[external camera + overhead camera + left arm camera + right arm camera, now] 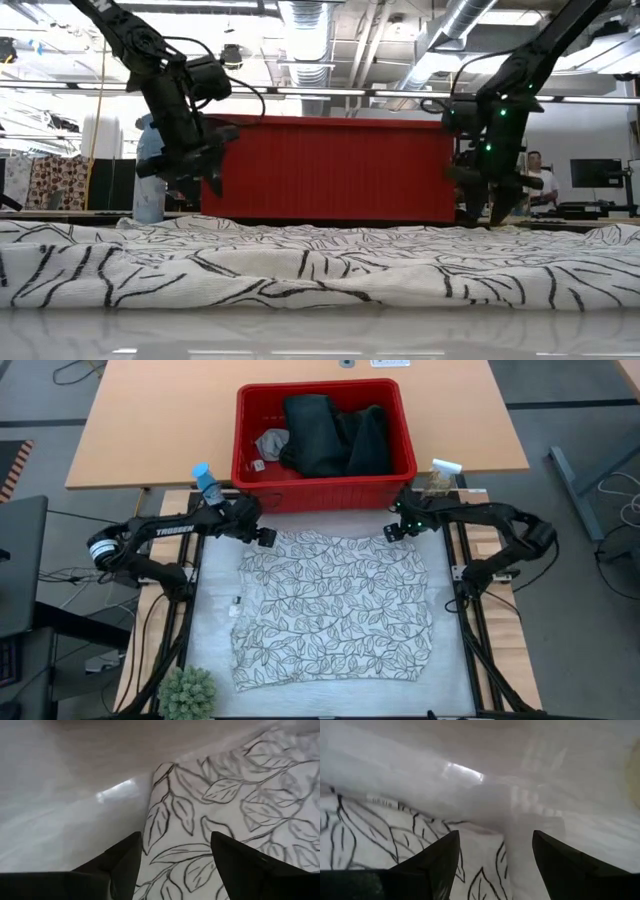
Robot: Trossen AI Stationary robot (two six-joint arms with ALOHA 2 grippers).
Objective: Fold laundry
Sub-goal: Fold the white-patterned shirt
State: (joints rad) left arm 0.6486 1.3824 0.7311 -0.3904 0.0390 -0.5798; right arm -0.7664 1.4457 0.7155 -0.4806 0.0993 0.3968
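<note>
The white cloth with grey leaf print (pixel 335 605) lies spread flat on the table in front of the red basket (pixel 250 430). My left gripper (pixel 265 538) is open and hangs just over the cloth's far left corner (pixel 165 772), one finger on each side of the left edge. My right gripper (pixel 392 532) is open low over the far right corner (pixel 485 835). In the low view the left gripper (pixel 200 185) is clear of the cloth and the right gripper (pixel 480 215) is close above it. Dark jeans (pixel 330 435) and a small grey cloth (pixel 270 442) lie in the basket.
The red basket stands right behind the cloth's far edge. A blue bottle (pixel 205 480) is at the back left and a white-capped thing (pixel 442 472) at the back right. A small plant (pixel 188 693) sits at the near left corner. A person (pixel 530 180) stands far behind.
</note>
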